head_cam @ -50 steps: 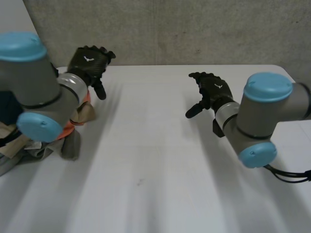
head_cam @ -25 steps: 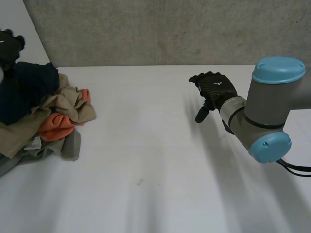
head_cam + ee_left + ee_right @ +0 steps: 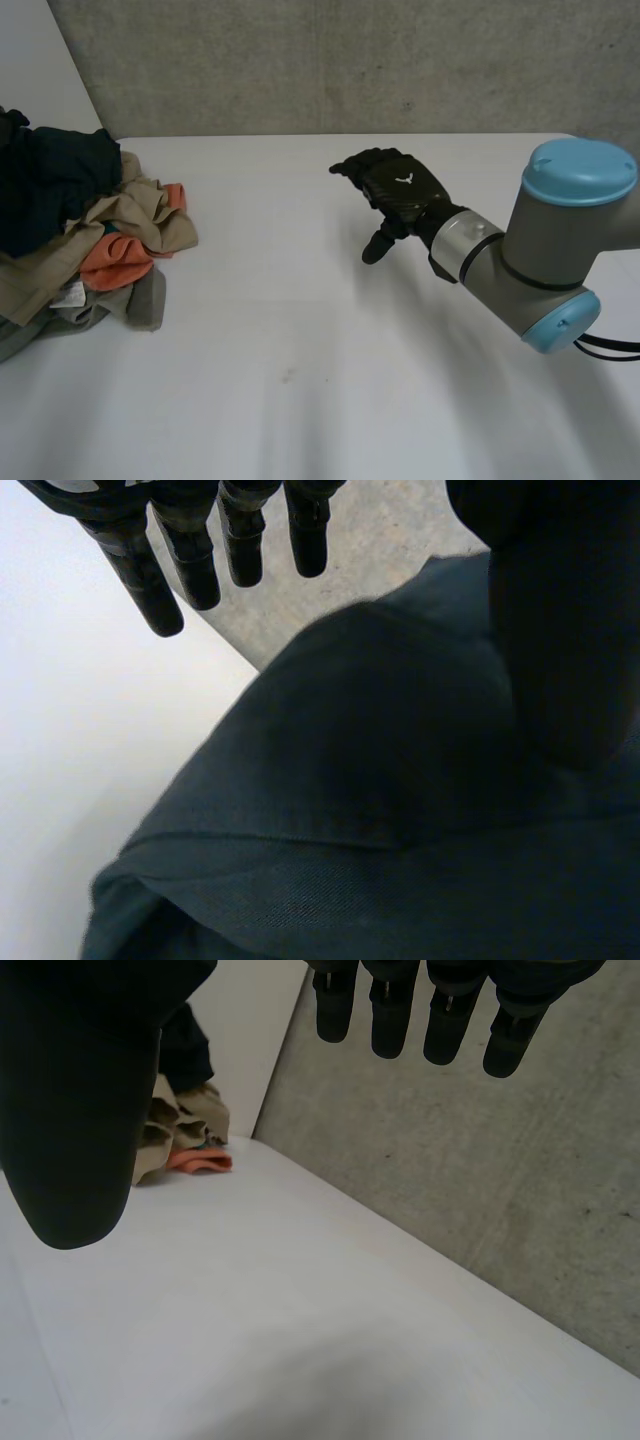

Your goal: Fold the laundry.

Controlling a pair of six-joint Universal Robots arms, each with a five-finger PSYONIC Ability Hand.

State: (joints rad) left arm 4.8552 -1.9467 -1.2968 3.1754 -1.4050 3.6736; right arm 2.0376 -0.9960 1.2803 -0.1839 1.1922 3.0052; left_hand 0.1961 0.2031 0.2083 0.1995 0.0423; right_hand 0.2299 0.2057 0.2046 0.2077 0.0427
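So, right hand (image 3: 400,190): open, fingers (image 3: 388,1010) straight and spread a little, thumb (image 3: 75,1110) set well apart from them. It holds nothing and hovers above the bare white counter (image 3: 300,330), palm down, pointing toward the laundry pile (image 3: 90,240).

Left hand (image 3: 190,565): also open, fingers straight, thumb wide. It sits over the dark teal garment (image 3: 380,780), which lies under its palm. Cannot tell whether the thumb touches the cloth; the fingers are clear of it, reaching past its edge.

The laundry pile is well apart from the right hand, off beyond its fingertips and thumb, at the counter's far side edge. It's a crumpled heap: the dark teal garment on top, tan pieces (image 3: 150,215) under it, an orange piece (image 3: 115,260) and a grey one (image 3: 145,295) on the side nearest the right hand. No clear long axis to the heap. Nothing is spread flat. On the teal garment a stitched hem (image 3: 300,842) runs crosswise under the left palm.
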